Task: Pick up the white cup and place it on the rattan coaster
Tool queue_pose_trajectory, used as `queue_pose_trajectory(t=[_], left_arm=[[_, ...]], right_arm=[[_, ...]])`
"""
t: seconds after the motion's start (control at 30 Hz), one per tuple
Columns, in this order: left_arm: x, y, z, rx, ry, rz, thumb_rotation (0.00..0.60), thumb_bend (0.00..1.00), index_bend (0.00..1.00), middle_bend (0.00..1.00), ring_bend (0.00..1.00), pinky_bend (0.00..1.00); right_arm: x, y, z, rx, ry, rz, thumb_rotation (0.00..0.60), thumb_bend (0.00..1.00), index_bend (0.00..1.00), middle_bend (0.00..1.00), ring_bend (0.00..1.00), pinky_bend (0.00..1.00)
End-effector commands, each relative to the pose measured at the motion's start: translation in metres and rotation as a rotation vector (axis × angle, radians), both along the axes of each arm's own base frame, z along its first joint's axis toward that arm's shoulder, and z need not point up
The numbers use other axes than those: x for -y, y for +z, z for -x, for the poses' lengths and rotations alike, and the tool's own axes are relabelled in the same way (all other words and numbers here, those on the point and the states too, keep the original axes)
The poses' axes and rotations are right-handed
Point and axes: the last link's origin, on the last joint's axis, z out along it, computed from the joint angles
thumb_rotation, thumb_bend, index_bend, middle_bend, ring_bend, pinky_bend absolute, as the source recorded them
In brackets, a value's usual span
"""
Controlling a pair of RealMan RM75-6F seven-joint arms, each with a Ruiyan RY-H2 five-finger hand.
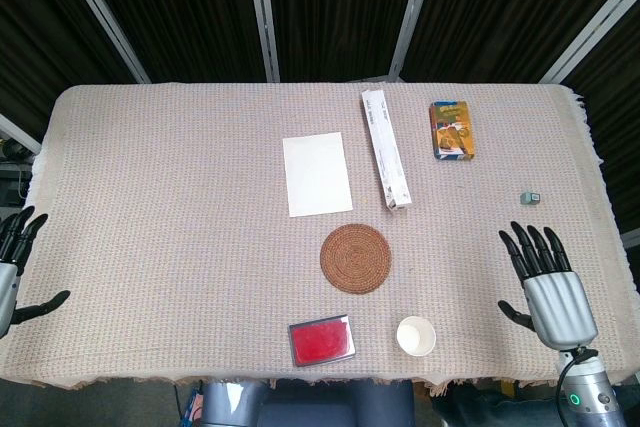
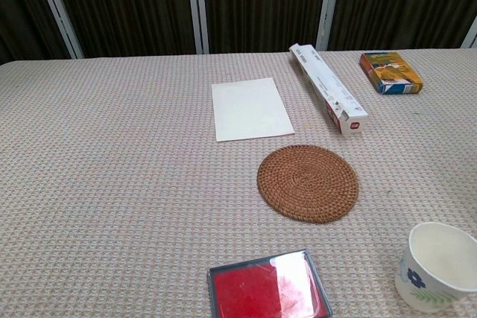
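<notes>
The white cup (image 1: 416, 335) stands upright near the table's front edge, right of centre; in the chest view the white cup (image 2: 440, 266) shows a blue flower print low on its side. The round rattan coaster (image 1: 355, 258) lies bare in the middle, up and to the left of the cup, and is also seen as the rattan coaster (image 2: 307, 182). My right hand (image 1: 545, 282) hovers at the right front, fingers spread, holding nothing, well to the right of the cup. My left hand (image 1: 14, 267) hovers at the far left edge, fingers apart and empty.
A red pad in a dark frame (image 1: 321, 340) lies left of the cup. Behind the coaster lie a white sheet (image 1: 316, 174), a long white box (image 1: 385, 147) and a colourful box (image 1: 452, 129). A small grey object (image 1: 530, 197) sits at the right.
</notes>
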Motion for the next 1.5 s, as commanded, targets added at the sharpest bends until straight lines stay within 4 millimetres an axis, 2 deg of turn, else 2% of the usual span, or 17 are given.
queue_pose_trajectory(t=[0.03, 0.27, 0.37, 0.5, 0.63, 0.83, 0.97, 1.07, 1.23, 1.5], left_arm=[[0.000, 0.001, 0.000, 0.003, 0.003, -0.002, 0.600, 0.00, 0.00, 0.00, 0.00, 0.00], [-0.001, 0.000, 0.000, 0.000, 0.007, -0.002, 0.600, 0.00, 0.00, 0.00, 0.00, 0.00], [-0.001, -0.002, -0.001, -0.002, 0.004, 0.006, 0.600, 0.00, 0.00, 0.00, 0.00, 0.00], [-0.002, -0.005, -0.001, -0.009, 0.012, 0.019, 0.600, 0.00, 0.00, 0.00, 0.00, 0.00], [-0.004, -0.006, 0.000, -0.019, 0.022, 0.019, 0.600, 0.00, 0.00, 0.00, 0.00, 0.00], [-0.007, -0.007, 0.003, -0.029, 0.039, 0.015, 0.600, 0.00, 0.00, 0.00, 0.00, 0.00], [-0.008, -0.007, 0.004, -0.033, 0.047, 0.017, 0.600, 0.00, 0.00, 0.00, 0.00, 0.00], [-0.009, -0.006, 0.004, -0.031, 0.050, 0.013, 0.600, 0.00, 0.00, 0.00, 0.00, 0.00], [-0.009, -0.005, 0.005, -0.028, 0.051, 0.012, 0.600, 0.00, 0.00, 0.00, 0.00, 0.00], [-0.009, -0.006, 0.005, -0.028, 0.052, 0.015, 0.600, 0.00, 0.00, 0.00, 0.00, 0.00]], right_arm=[[0.001, 0.000, 0.000, -0.002, 0.000, -0.002, 0.600, 0.00, 0.00, 0.00, 0.00, 0.00], [-0.004, -0.009, 0.001, 0.012, -0.015, -0.071, 0.600, 0.00, 0.00, 0.00, 0.00, 0.00], [-0.014, -0.026, 0.000, 0.040, -0.052, -0.240, 0.600, 0.00, 0.00, 0.00, 0.00, 0.00], [-0.015, -0.048, -0.010, 0.074, -0.028, -0.439, 0.600, 0.00, 0.01, 0.05, 0.02, 0.00], [-0.012, -0.069, -0.018, 0.033, 0.029, -0.546, 0.600, 0.00, 0.04, 0.11, 0.09, 0.04], [-0.013, -0.103, -0.032, -0.049, 0.094, -0.671, 0.600, 0.00, 0.06, 0.15, 0.14, 0.11], [-0.010, -0.118, -0.041, -0.080, 0.127, -0.680, 0.600, 0.04, 0.08, 0.18, 0.18, 0.17], [-0.009, -0.127, -0.046, -0.090, 0.138, -0.676, 0.600, 0.13, 0.10, 0.23, 0.25, 0.23], [-0.006, -0.135, -0.048, -0.114, 0.151, -0.641, 0.600, 0.33, 0.21, 0.41, 0.41, 0.37], [-0.003, -0.132, -0.053, -0.109, 0.170, -0.595, 0.600, 0.35, 0.24, 0.44, 0.44, 0.38]])
